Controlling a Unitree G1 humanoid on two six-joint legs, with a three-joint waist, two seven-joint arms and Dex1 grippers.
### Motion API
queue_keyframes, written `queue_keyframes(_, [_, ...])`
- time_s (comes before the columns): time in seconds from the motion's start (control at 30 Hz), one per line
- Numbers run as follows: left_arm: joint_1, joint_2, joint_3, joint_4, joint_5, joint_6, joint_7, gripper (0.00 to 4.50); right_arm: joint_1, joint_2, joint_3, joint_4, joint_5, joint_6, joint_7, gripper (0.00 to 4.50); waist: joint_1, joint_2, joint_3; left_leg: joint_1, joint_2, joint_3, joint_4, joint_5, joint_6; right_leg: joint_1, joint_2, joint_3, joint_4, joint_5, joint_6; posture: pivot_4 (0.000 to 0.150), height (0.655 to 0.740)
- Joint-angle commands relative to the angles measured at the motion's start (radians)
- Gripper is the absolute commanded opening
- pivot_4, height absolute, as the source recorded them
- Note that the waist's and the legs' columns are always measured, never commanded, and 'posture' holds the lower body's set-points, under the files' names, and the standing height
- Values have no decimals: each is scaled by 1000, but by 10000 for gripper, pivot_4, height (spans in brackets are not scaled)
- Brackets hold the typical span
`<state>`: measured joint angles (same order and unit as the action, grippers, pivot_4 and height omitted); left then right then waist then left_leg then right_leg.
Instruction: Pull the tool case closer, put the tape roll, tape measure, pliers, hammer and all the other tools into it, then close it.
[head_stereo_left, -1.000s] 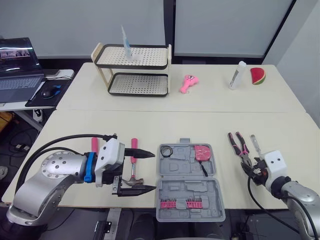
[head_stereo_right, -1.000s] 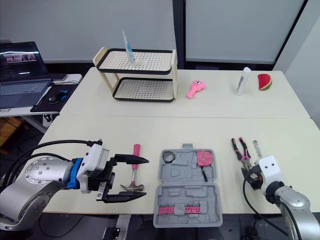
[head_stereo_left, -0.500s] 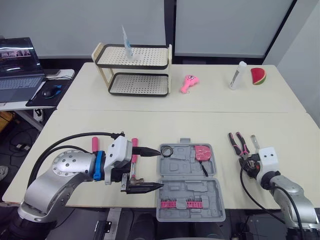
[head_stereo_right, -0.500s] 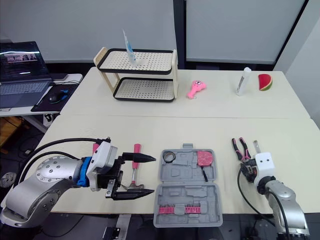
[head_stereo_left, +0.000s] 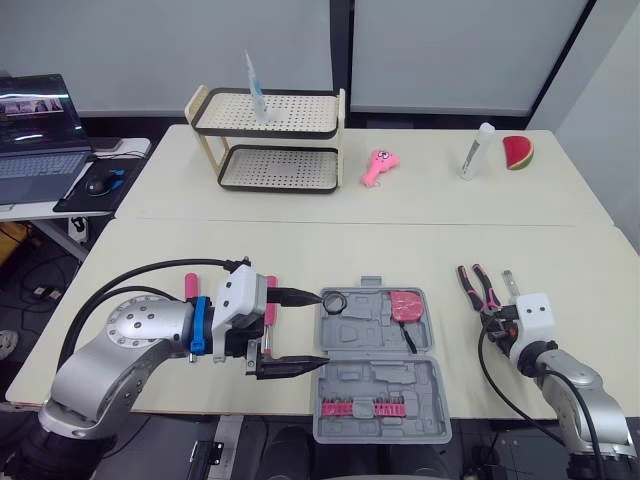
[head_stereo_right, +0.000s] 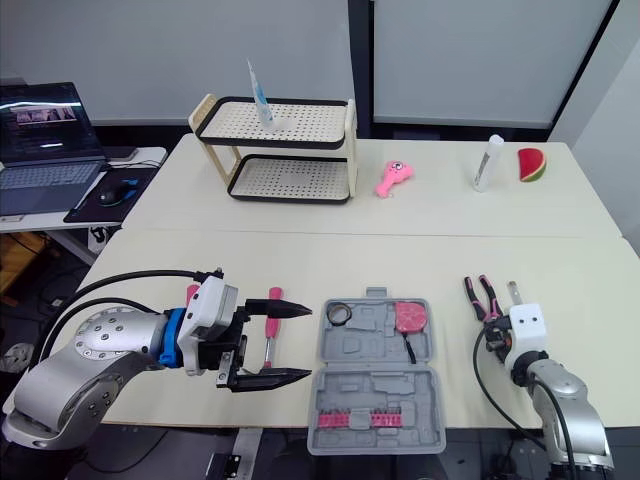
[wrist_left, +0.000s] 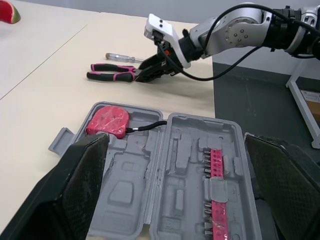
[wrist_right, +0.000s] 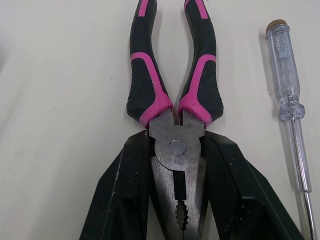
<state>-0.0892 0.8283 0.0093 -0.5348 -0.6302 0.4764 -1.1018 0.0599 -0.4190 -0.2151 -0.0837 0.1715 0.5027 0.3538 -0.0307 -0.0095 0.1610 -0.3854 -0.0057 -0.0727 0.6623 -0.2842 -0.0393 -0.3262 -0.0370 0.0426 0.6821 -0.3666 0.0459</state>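
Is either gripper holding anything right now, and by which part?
The right gripper clasps the pink-and-black-handled pliers by their steel head, at the pivot. The left gripper is open and empty.

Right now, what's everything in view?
Tool case: 1, grey, open, front centre.
Tape roll: 1, black, in case.
Tape measure: 1, pink, in case.
Bit strip: 1, pink, in case.
Hammer: 1, pink handle, left of case.
Pliers: 1, pink-black, right of case.
Screwdriver: 1, clear, beside pliers.
Rack: 1, black-cream, far table, tube on top.
Toy: 1, pink, far table.
White bottle: 1, far table.
Watermelon slice: 1, red, far right.
Laptop: 1, side desk.
Left gripper: open, at case's left edge.
Right gripper: shut on pliers.
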Motion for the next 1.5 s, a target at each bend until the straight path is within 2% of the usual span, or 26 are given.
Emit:
queue_keyframes(0.03, [9, 17, 46, 3, -1, -12, -4, 45000, -4, -26, -37, -48, 18, -17, 12, 12825, 0, 0, 0, 0, 0, 0, 0, 0, 0, 0, 0, 0, 0, 0, 0, 1500, 7290])
queue_keyframes(0.17, [28, 30, 67, 11, 1, -25, -14, 45000, -8, -56, -44, -91, 31, -15, 36, 12825, 0, 3, 2, 0, 0, 0, 0, 0, 0, 0, 0, 0, 0, 0, 0, 1500, 7290])
queue_keyframes(0.3, [54, 53, 102, 6, -15, -23, -31, 45000, 5, -145, -24, -187, 26, -12, 116, 12825, 0, 5, 4, -1, 0, 1, 0, 0, 0, -1, 0, 1, 0, 0, 0, 1500, 7290])
queue_keyframes(0.57, [128, 125, 164, 7, 8, -53, -98, 45000, -53, -487, 60, -347, 61, 4, 460, 12824, 0, 5, 5, -1, 0, 0, 0, 0, 0, 0, 0, 0, -1, 0, 0, 1500, 7290])
queue_keyframes(0.63, [160, 154, 171, 28, 43, -90, -131, 45000, -108, -596, 126, -367, 53, -21, 582, 12824, -1, 6, 6, -1, 0, 0, 0, 0, 0, 0, 0, 0, -1, 0, 0, 1500, 7290])
queue_keyframes(0.7, [176, 168, 172, 44, 62, -115, -149, 45000, -153, -649, 175, -371, 50, -30, 645, 12824, 0, 6, 8, -1, 0, 1, 0, 0, 0, -1, 0, 0, -1, 0, 0, 1500, 7290])
queue_keyframes(0.77, [196, 176, 176, 61, 76, -132, -164, 45000, -247, -687, 288, -392, 29, -20, 735, 12824, -1, 5, 9, -1, 1, 0, 0, 0, 0, -1, -1, -1, -1, 0, 0, 1500, 7290])
queue_keyframes(0.93, [228, 174, 190, 90, 109, -172, -174, 45000, -430, -624, 487, -421, -16, 91, 775, 12824, -1, 4, 10, -6, 1, -1, 1, 0, 0, -4, -2, -1, -1, 0, 0, 1500, 7290])
queue_keyframes(1.1, [245, 168, 197, 115, 142, -218, -176, 45000, -527, -528, 643, -394, -104, 124, 767, 12824, 0, 4, 10, -13, 1, -2, 2, 0, 0, -11, -2, -2, 0, 0, 0, 1500, 7290])
queue_keyframes(1.27, [244, 167, 193, 132, 158, -237, -179, 45000, -605, -435, 738, -318, -175, 127, 758, 12824, -1, 4, 10, -13, 0, -2, 3, 0, 0, -12, -2, -3, 0, 0, 0, 1500, 7290])
queue_keyframes(1.5, [242, 162, 185, 131, 166, -245, -174, 45000, -707, -341, 796, -244, -217, 152, 787, 12824, -2, 4, 10, -13, 0, -1, 2, 0, 0, -14, -1, -4, 3, 0, 0, 1500, 7290])
